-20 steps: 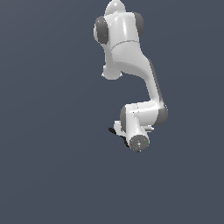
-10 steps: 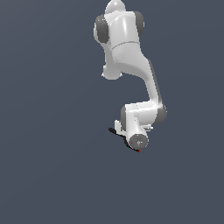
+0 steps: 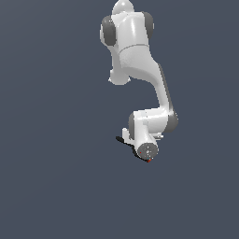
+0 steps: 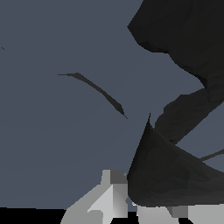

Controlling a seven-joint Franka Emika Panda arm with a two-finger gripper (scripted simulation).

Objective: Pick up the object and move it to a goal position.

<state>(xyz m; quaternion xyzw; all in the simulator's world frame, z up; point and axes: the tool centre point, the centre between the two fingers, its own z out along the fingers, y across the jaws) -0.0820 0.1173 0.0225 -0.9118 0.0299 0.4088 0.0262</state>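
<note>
Since a second ago the arm [image 3: 140,70] has stayed at the same height over the bench [image 3: 56,177], and its wrist end has turned slightly; a red speck now peeks out just beneath it, where none showed in the oldest picture.

As a judgement, the task is at its grasping step, or just short of it — the tool [image 4: 131,205] is down at the clamp [image 4: 175,175], but nothing shows a lift, and no goal marker is visible in either view. So the approach looks done; the grip, the lift and the carry all seem left.

The exterior view shows the whole arm bent down with its wrist low over the bench, and the clamp only as a thin dark sliver [image 3: 125,140] sticking out on that view's left of the wrist, plus the red tip below. It hides the tool completely.

The wrist view gives what that one lacks — the clamp's black body fills the frame close up, right against a pale finger [image 4: 105,199] at the edge of the picture, with one thin handle splayed out over the bench. Only part of the other finger is plain, so I cannot tell whether the tool stands wide, narrow, or gripped on the clamp.
</note>
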